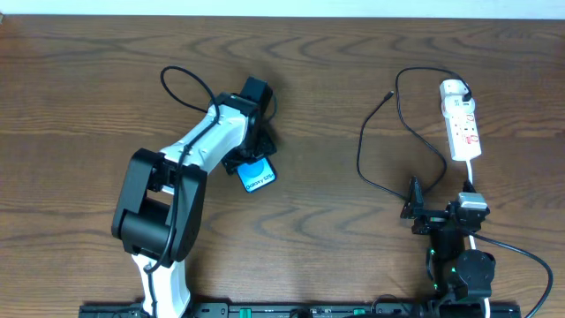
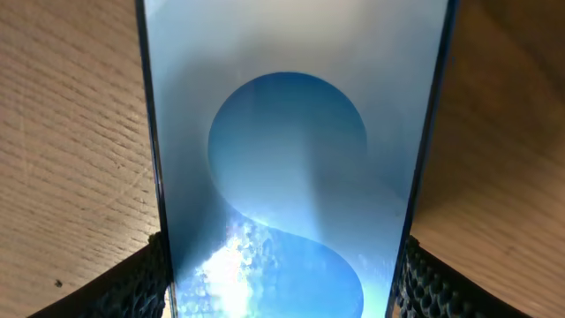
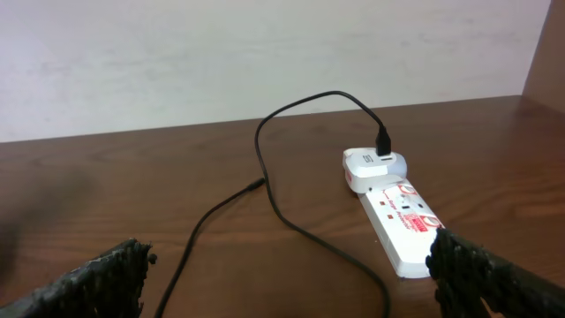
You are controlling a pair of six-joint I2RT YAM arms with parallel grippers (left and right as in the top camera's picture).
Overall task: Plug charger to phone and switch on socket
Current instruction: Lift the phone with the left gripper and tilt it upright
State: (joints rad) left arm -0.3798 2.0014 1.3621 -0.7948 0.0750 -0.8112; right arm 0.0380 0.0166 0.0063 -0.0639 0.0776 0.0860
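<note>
The phone (image 1: 258, 177) lies on the wooden table, its cyan-blue screen up. In the left wrist view the phone (image 2: 287, 150) fills the frame. My left gripper (image 1: 252, 146) is shut on the phone, both black fingers (image 2: 282, 287) pressing its long edges. The socket (image 1: 462, 124) is a white power strip at the far right, also in the right wrist view (image 3: 402, 221). The charger (image 1: 424, 146) is plugged in at the strip's far end, and its connector (image 1: 391, 94) lies free on the table. My right gripper (image 1: 439, 208) is open and empty (image 3: 291, 278), above the cable.
A white cord (image 1: 516, 252) runs from the strip toward the right arm's base. The charger cable (image 3: 265, 168) loops across the table ahead of the right gripper. A pale wall (image 3: 265, 53) stands behind the table's far edge.
</note>
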